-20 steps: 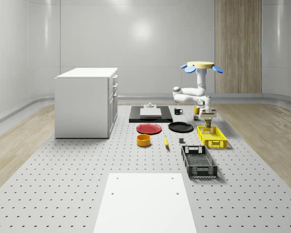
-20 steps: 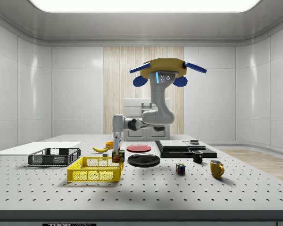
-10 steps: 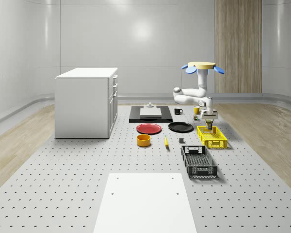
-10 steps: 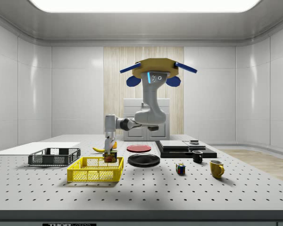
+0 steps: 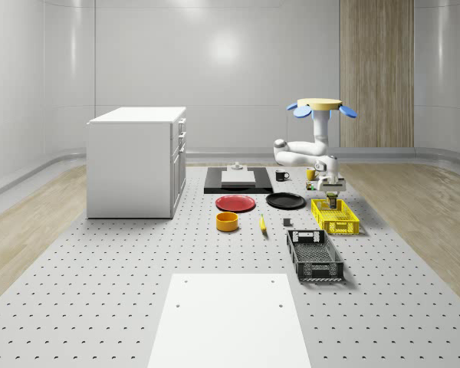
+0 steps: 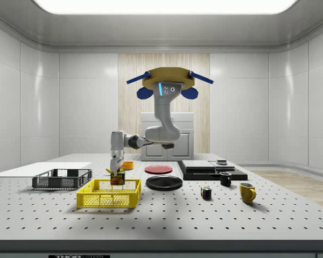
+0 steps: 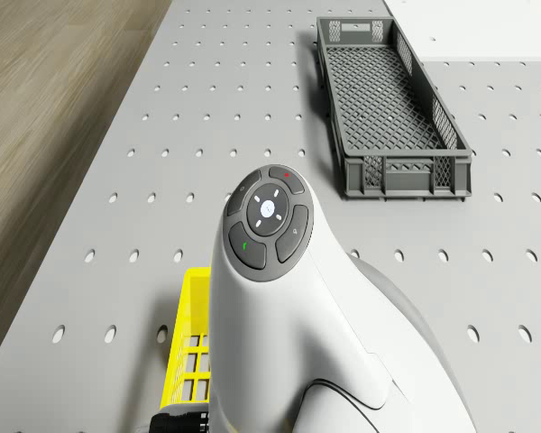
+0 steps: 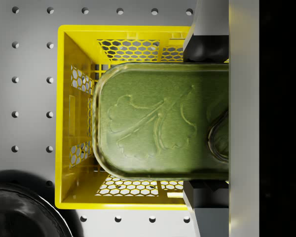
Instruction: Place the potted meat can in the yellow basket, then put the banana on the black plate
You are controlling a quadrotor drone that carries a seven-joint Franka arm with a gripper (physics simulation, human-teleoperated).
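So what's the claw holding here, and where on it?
The potted meat can, pinched across its two long sides by the claw, above the yellow basket.

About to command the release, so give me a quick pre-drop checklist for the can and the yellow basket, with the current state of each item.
1. Grip: the gripper is shut on the can, fingers on both of its sides. Ok.
2. Can over the basket: in the wrist view the yellow basket frames the can on three sides. Ok.
3. Can low enough: in the side view it hangs at about rim level of the basket; whether it has reached the floor, cannot tell.
4. Drone: hovering above the table, beside the basket. Ok.
5. Banana lies on the table, black plate bare for the next step. Ok.
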